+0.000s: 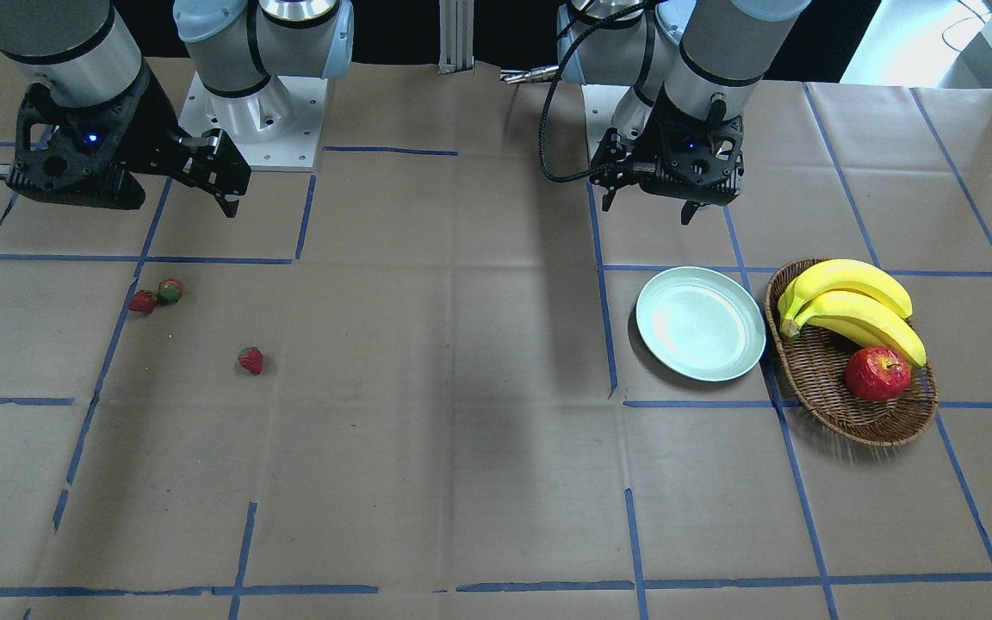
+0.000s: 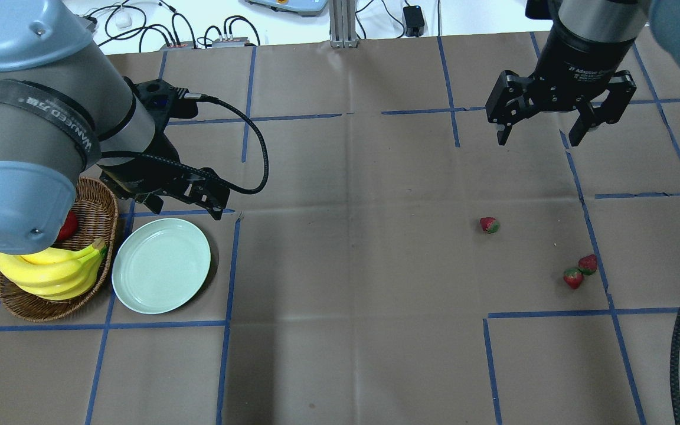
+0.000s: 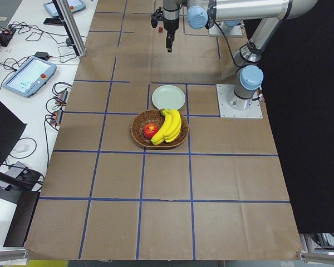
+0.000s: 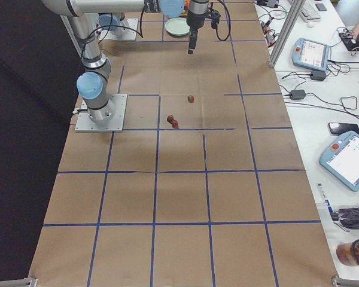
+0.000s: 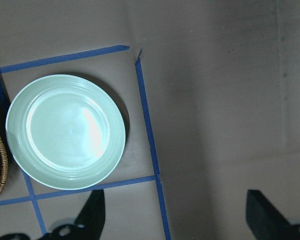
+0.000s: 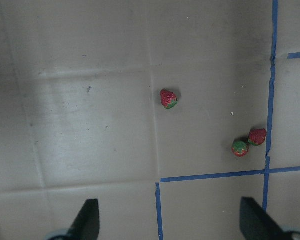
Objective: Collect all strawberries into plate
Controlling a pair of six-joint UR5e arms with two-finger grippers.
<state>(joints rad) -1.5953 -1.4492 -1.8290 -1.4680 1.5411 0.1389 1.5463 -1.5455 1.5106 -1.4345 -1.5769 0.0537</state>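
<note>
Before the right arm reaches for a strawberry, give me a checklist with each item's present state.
1. Right gripper open, empty: ok.
2. Lone small red strawberry with green cap, free all round: ok.
3. Second strawberry and third strawberry spaced for a clean pinch: not ok, maybe touching.
4. Round pale mint-green plate empty: ok.
5. Left gripper open, holding nothing: ok.

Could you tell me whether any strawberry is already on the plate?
No, the plate is bare, and all three strawberries lie on the table far from it.
</note>
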